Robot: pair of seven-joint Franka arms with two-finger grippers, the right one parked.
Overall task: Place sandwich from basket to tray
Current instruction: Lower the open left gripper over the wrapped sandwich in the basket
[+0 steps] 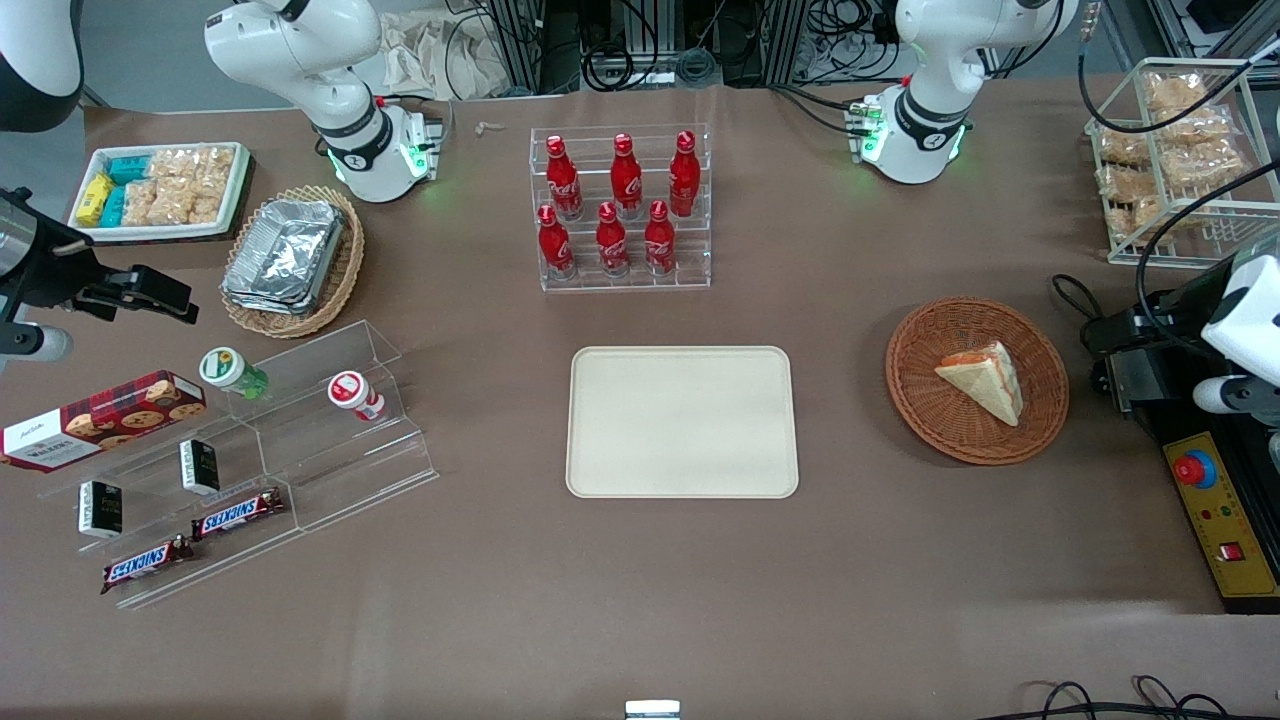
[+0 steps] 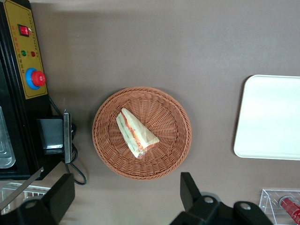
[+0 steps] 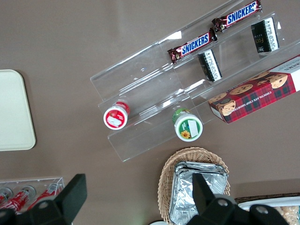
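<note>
Spread wide, the gripper (image 2: pixel 126 197) hovers above the basket (image 2: pixel 176 140), well clear of the sandwich (image 2: pixel 136 132) lying inside it.

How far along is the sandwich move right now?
Nothing is done yet. The sandwich lies in the basket, and the tray is bare. The gripper hangs open above the table beside the basket, holding nothing. Grasping, carrying and placing all remain.

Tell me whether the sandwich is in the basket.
In. The sandwich lies inside the basket; the open hand hangs above it.
</note>
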